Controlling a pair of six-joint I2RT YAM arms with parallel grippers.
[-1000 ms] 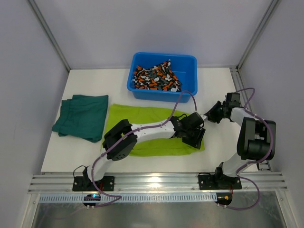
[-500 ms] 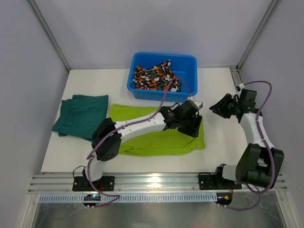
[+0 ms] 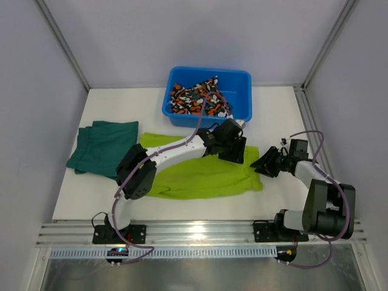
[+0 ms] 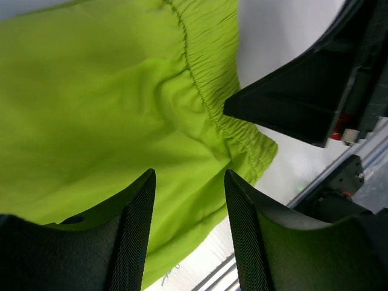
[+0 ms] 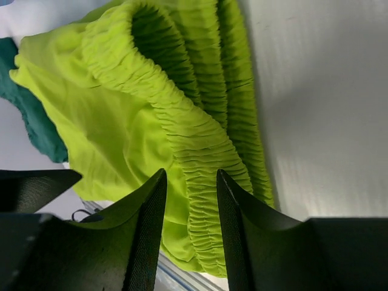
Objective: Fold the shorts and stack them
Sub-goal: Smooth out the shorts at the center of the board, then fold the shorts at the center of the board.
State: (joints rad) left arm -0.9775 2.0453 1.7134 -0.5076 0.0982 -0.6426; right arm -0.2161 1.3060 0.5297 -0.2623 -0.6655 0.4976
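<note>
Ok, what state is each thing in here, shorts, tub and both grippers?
lime shorts: spread on the table, waistband bunched
teal shorts: looks folded, lying at the left
blue tub: upright
camouflage shorts: crumpled in the tub
left gripper: open over the lime shorts, empty
right gripper: open, at the waistband

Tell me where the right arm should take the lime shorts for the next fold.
I'd grip the gathered elastic waistband at the right end of the lime shorts, coming in low from the right. It bunches into a thick ridge there, and the right gripper faces it with fingers apart.
</note>
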